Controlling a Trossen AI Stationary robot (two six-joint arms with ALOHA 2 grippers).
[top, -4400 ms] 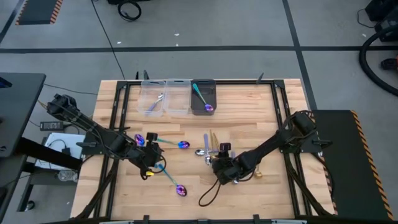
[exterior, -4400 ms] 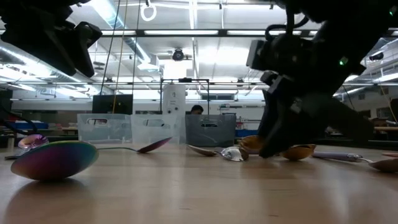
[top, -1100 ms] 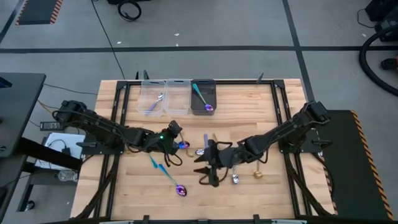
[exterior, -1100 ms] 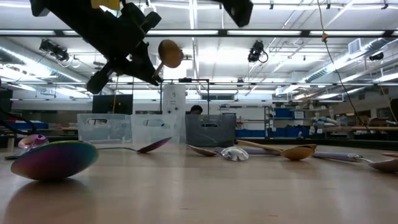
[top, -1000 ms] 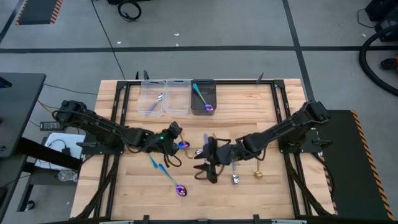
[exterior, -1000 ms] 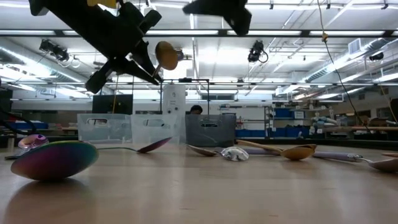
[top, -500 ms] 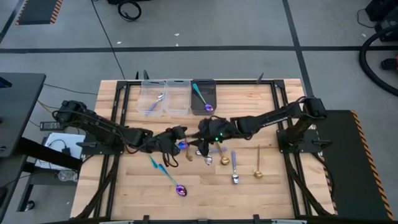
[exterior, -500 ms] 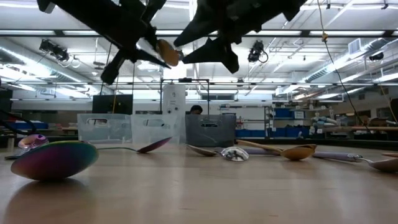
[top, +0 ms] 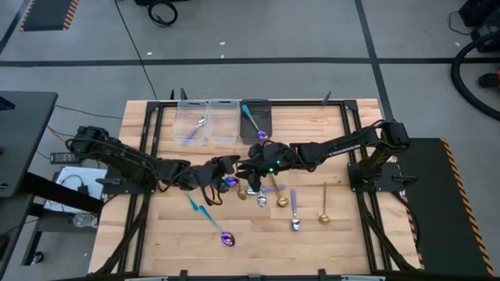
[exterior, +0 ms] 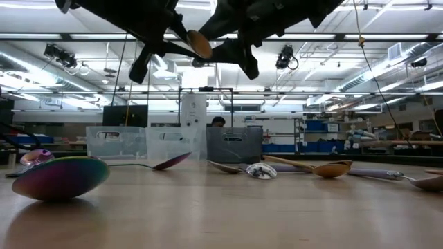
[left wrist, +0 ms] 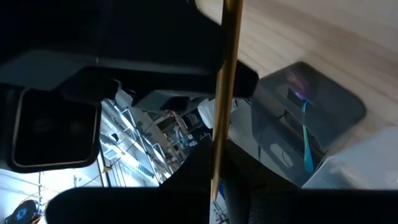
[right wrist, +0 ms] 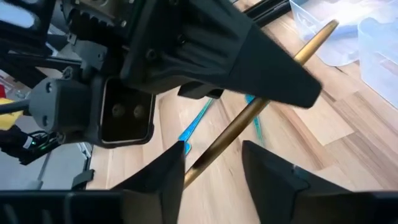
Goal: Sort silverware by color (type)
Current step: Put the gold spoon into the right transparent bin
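— Left end effector [top: 224,166]?
— Clamped on gold spoon [exterior: 198,43], raised over mid-bench [top: 344,242].
— Right end effector [right wrist: 211,163]?
— Fingers apart, straddling that spoon's handle; contact not discernible.

The wooden bench [top: 344,242] stands on a grey concrete floor [top: 258,31] crossed by dark tape lines. Beyond the bench's far edge, long ceiling strip lights [exterior: 387,37] run overhead, with shelving [exterior: 325,135] and a dark monitor [exterior: 124,115] farther back. A person [exterior: 219,122] stands behind the bench.
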